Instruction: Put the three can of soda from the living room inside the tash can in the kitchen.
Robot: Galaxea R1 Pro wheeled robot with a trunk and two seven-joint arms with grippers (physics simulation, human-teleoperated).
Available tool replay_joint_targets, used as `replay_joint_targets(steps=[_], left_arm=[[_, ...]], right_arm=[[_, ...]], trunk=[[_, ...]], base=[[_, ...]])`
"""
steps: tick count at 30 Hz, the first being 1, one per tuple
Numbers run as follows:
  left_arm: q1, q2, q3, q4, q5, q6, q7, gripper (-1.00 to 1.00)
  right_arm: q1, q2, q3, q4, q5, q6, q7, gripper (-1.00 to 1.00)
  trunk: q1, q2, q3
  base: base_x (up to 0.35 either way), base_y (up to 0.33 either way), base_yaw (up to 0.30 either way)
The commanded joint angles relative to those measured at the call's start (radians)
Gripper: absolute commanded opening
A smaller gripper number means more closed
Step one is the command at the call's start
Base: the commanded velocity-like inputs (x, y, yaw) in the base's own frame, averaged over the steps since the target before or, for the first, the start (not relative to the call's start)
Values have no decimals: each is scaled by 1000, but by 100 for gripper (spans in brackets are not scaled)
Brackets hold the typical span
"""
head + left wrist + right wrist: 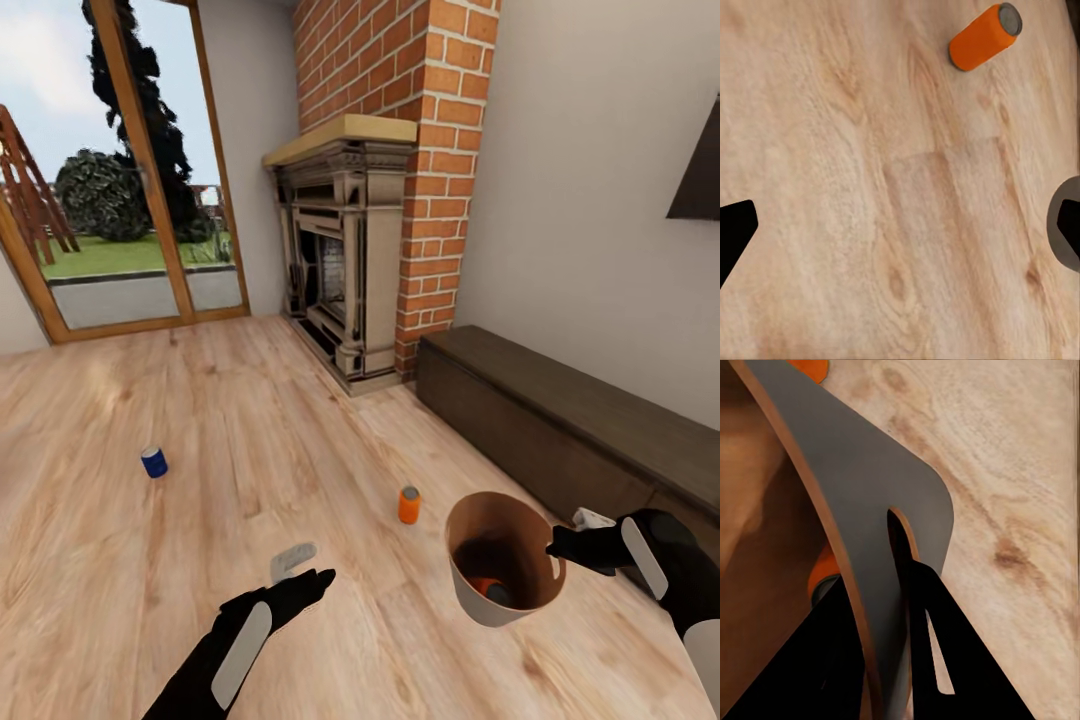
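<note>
Right end effector (572, 541) is seen closed on the rim of the bin (478, 597), one finger inside the wall and one outside, as confirmed in the right wrist view (907, 607). The bin is held clear of the floor (200, 400), tilted, with its tan interior exposed. One orange can (487, 587) is seen lying at the bottom of the bin.

Left end effector (300, 580) is noted low over the floor, fingers spread wide apart and nothing held between them; the dark fingertips (735, 232) are seen at opposite edges of the left wrist view.

A second orange can (409, 505) is recorded upright on the floor, between the left end effector and the bin, apart from both. The blue can (154, 461) is recorded on the floor well to the left. A brick fireplace (350, 260) and a dark bench (560, 430) are noted along the far wall.
</note>
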Motion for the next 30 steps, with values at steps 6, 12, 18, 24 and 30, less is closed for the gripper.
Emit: replay_joint_targets(steps=[6,12,18,24,30], left_arm=[[0,0,-1,0,0,-1,1,100],[0,1,-1,2,-1,-2,1,100],[0,0,-1,2,-1,-2,1,100],[-16,-3,-2,1,-1,5,55,100],[-45,-21,-25,0,1,19,189,100]], right_arm=[[1,0,1,0,-32,4,5,-100],[43,1,0,-21,-34,4,4,-100],[51,0,0,-29,-32,4,4,-100],[105,4,2,-50,-31,4,4,-100],[141,8,3,-90,-32,4,4,-100]], trunk=[[0,0,0],[0,0,0],[0,0,0],[0,0,0],[0,0,0]], base=[[347,39,-293],[347,-24,-294],[347,-110,-295],[347,-127,-295],[347,-129,-295]])
